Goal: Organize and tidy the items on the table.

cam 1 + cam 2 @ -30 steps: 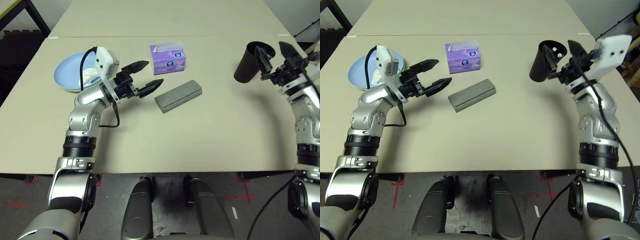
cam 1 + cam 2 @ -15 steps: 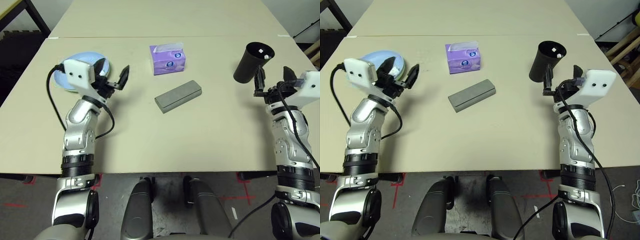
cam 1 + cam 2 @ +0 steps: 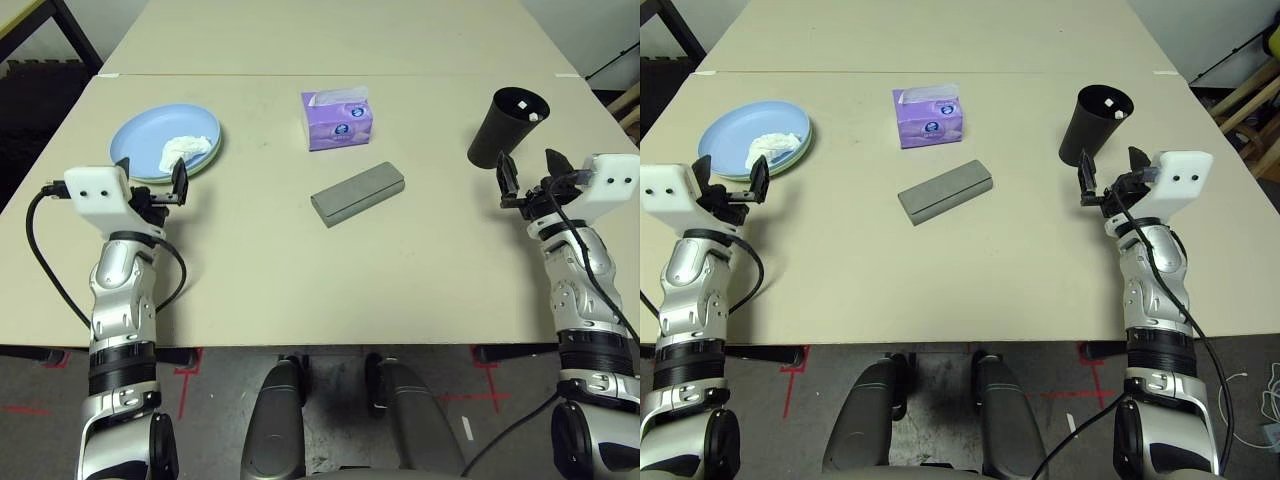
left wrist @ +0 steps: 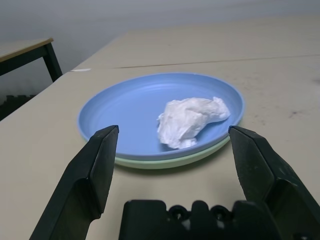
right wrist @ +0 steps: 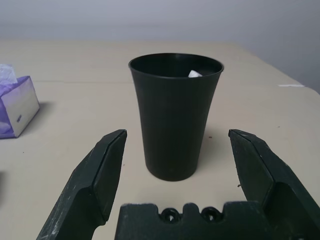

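Note:
A light blue plate [image 3: 150, 140] sits stacked on a pale green plate [image 4: 165, 161] at the table's far left, with a crumpled white tissue wad [image 3: 183, 150] lying in it. My left gripper [image 3: 732, 185] is open just short of the plates, touching nothing. A purple tissue box [image 3: 337, 120] stands mid-table, and a grey glasses case [image 3: 357, 194] lies just nearer than it. At the far right stands a tall black cup [image 3: 507, 127] with something small and white inside. My right gripper [image 3: 1110, 170] is open a little short of the cup, apart from it.
The cream table [image 3: 300, 270] has bare room across its near half between my arms. A second tabletop [image 3: 330, 35] butts against its far edge. Dark floor and a black frame [image 3: 60, 30] show at the far left.
Both arms have come down a little. The left gripper swung left, from beside the glasses case to in front of the plates. The right gripper stayed near the cup. Both stayed open.

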Robot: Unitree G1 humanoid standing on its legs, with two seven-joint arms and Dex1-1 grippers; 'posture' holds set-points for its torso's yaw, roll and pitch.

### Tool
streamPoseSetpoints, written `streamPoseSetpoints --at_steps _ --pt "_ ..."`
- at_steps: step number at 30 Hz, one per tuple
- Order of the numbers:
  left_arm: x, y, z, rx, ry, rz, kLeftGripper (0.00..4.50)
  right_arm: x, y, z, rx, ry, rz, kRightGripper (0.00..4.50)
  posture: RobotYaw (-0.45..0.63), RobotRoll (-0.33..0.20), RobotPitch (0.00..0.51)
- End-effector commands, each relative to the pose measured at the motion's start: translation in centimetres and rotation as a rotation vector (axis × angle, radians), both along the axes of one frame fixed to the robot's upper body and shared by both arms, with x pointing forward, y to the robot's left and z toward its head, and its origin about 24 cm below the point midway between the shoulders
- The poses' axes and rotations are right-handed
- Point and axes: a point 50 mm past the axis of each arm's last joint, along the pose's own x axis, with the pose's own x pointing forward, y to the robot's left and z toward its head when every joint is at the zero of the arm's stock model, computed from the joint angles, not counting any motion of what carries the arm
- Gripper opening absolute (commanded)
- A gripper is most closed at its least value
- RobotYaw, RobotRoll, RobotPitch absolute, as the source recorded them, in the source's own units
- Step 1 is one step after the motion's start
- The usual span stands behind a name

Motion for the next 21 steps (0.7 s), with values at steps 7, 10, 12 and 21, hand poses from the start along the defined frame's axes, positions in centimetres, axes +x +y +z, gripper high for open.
streamPoseSetpoints --at_steps 7,10,12,21 --pt "0.25 0.79 0.51 -0.066 -0.023 -0.011 4.5 -0.89 -1.55 0.28 0.015 -0.008 -0.032 4.48 0.13 0.0 0.185" --pt "0.44 0.8 0.68 -0.077 -0.029 -0.021 4.5 -0.94 -1.41 0.11 0.031 -0.008 -0.027 4.48 0.13 0.0 0.184" --pt "0.51 0.75 0.69 -0.083 -0.028 -0.027 4.5 -0.9 -1.19 -0.01 0.037 -0.008 -0.021 4.48 0.12 0.0 0.185" --pt "0.48 0.62 0.36 -0.092 -0.015 -0.045 4.5 -0.82 -1.11 -0.25 0.038 0.001 -0.018 4.48 0.13 0.0 0.185"
